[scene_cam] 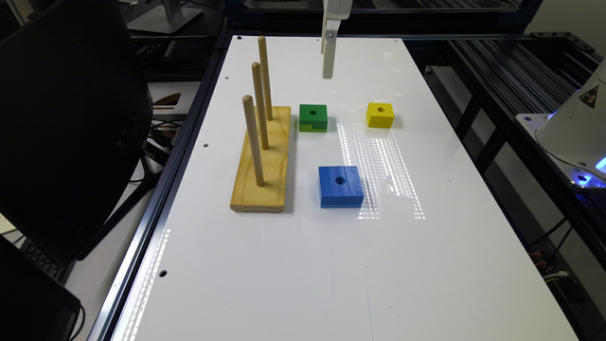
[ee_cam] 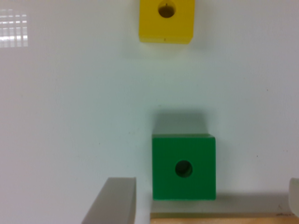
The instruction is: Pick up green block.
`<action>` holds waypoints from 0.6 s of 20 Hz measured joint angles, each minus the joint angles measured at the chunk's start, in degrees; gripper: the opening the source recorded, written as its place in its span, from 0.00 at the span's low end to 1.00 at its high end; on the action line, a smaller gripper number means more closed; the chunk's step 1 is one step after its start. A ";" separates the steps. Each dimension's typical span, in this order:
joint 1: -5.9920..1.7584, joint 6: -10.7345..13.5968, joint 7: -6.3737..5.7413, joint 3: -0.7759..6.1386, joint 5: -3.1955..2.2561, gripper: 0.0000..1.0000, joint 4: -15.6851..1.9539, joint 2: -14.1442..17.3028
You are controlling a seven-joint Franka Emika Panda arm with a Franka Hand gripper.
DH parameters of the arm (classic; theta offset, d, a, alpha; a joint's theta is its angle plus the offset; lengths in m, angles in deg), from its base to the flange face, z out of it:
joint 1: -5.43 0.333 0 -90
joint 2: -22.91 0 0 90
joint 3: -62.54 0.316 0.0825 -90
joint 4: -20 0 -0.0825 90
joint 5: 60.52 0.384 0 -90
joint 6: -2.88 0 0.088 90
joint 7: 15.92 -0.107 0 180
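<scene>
Gripper (scene_cam: pixel 328 71) hangs above the white table (scene_cam: pixel 303 265), well clear of the surface, w/ its pale fingers (ee_cam: pixel 112 200) spread wide apart and nothing between them; in the wrist view one finger shows at one side and a sliver of the other at the far edge. Green block (scene_cam: pixel 313 117) sits flat on the table below and a bit nearer the camera than the gripper in the exterior view, dark green on top w/ a round centre hole and a lime-green band low on its side. It's just beside the wooden peg base (scene_cam: pixel 263 161), on the exterior view's right of it, a narrow gap between. The base carries three upright wooden pegs (scene_cam: pixel 259 105) in a row. Yellow block (scene_cam: pixel 380 114), similar size and also holed, lies well apart from the green one toward the exterior view's right. Larger flat blue block (scene_cam: pixel 340 186) rests nearer the camera, apart from both and beside the base.
</scene>
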 joint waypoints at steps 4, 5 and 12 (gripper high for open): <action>0.00 -1.34 0.00 0.00 -0.02 1.00 -0.10 1.55; 0.00 -1.34 0.00 0.00 -0.02 1.00 -0.11 1.55; 0.00 -1.34 0.01 0.00 -0.03 1.00 -0.15 1.53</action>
